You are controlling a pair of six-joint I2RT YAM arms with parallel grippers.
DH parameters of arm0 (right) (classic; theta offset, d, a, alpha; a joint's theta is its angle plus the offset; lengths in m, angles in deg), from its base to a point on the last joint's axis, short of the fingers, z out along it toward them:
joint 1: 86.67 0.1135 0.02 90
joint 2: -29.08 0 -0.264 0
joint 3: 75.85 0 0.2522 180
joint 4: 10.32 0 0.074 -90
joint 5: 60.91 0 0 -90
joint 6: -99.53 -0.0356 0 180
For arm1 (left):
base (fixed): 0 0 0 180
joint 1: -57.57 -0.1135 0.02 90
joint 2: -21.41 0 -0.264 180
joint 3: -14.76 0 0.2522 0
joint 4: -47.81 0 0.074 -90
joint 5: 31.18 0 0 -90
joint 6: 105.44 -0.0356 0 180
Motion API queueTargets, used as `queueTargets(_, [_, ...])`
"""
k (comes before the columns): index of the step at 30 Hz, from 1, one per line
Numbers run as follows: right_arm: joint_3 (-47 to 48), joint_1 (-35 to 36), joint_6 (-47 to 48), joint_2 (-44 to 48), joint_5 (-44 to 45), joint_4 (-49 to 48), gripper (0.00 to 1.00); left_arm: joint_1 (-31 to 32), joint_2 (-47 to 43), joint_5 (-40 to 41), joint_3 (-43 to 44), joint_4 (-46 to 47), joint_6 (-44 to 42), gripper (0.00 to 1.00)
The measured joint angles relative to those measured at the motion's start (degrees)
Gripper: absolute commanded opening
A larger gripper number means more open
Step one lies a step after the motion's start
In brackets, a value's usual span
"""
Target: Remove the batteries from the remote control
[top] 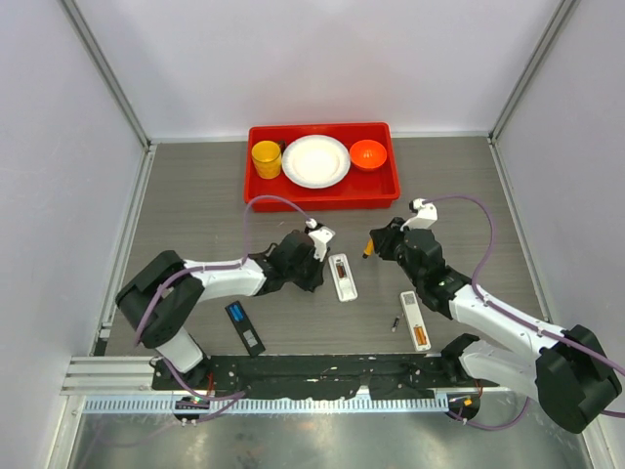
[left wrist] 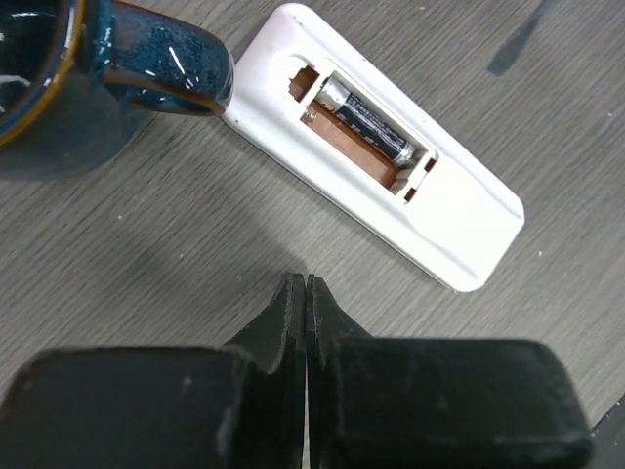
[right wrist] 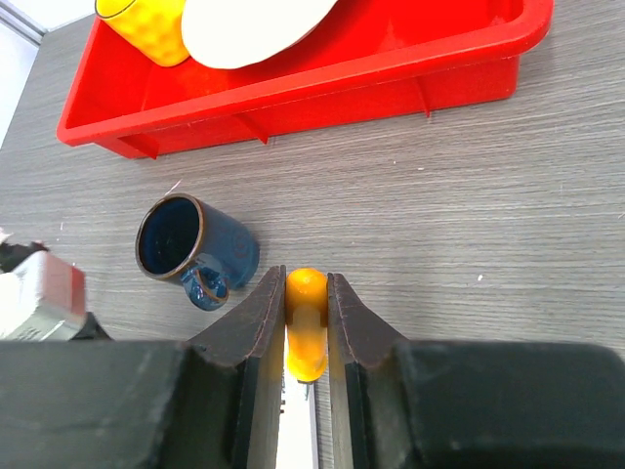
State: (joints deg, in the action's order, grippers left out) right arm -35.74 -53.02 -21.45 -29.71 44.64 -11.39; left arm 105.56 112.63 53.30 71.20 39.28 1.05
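Note:
A white remote control point(left wrist: 391, 147) lies back-up on the table with its cover off. One dark grey battery point(left wrist: 369, 119) sits in the open bay, and the slot beside it shows bare brown. My left gripper point(left wrist: 307, 281) is shut and empty, just short of the remote's side. In the top view the remote point(top: 343, 277) lies between both grippers. My right gripper point(right wrist: 307, 278) is shut on an orange-handled screwdriver point(right wrist: 307, 327) above the remote's far end point(right wrist: 298, 430). In the top view the left gripper point(top: 314, 266) and the right gripper point(top: 374, 244) flank it.
A blue mug point(right wrist: 190, 249) stands upright by the remote's far end. A red tray point(top: 322, 195) at the back holds a yellow cup point(top: 266, 158), a white plate and an orange bowl. A second white remote point(top: 415, 319), a small dark cylinder point(top: 395, 322) and a black remote point(top: 245, 327) lie near the front.

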Motion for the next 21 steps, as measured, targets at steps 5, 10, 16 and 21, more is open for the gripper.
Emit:
queueTargets(5, [-0.44,0.0,0.09,0.04,0.26,0.0,0.01,1.62,3.58,0.63,3.04,-2.36,-0.48,0.0])
queueTargets(10, [-1.01,0.0,0.37,0.94,1.05,0.76,0.01,8.44,7.34,3.3,8.11,-4.92,-2.71,0.0])
queueTargets(16, [-1.03,-0.11,0.55,3.39,1.97,1.64,0.01,12.35,10.32,3.8,12.28,-6.78,-4.79,0.0])
queueTargets(21, [-1.16,-0.42,0.68,5.68,2.86,4.0,0.01,12.37,10.58,4.9,13.11,-8.09,-5.05,0.0])
